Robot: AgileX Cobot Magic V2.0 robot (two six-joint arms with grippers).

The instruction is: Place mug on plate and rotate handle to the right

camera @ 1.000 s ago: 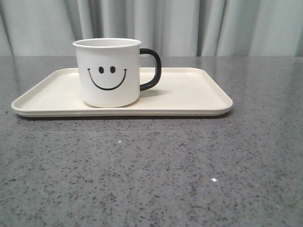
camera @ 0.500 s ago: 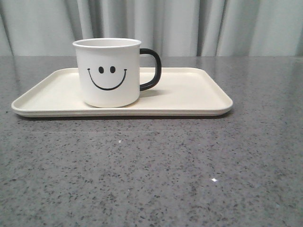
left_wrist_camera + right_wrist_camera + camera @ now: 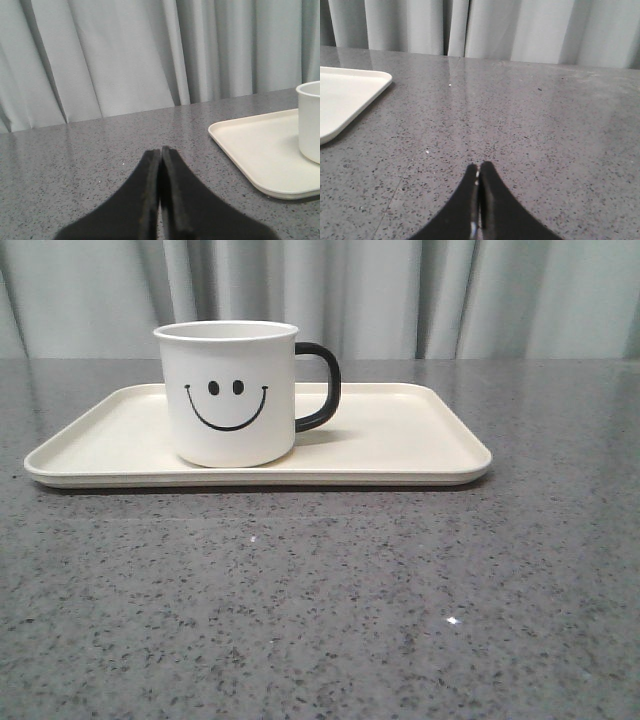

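Observation:
The white mug [image 3: 228, 393] with a black smiley face stands upright on the left half of the cream plate [image 3: 400, 435]. Its black handle [image 3: 320, 387] points to the right in the front view. The mug's side [image 3: 311, 120] and part of the plate [image 3: 260, 145] also show in the left wrist view; a corner of the plate [image 3: 345, 95] shows in the right wrist view. My left gripper [image 3: 160, 150] is shut with nothing in it, over the bare table well apart from the plate. My right gripper [image 3: 478, 165] is shut and empty too. Neither gripper appears in the front view.
The grey speckled table [image 3: 320, 600] stretches around the plate. Pale grey curtains [image 3: 400, 295] hang along its far edge.

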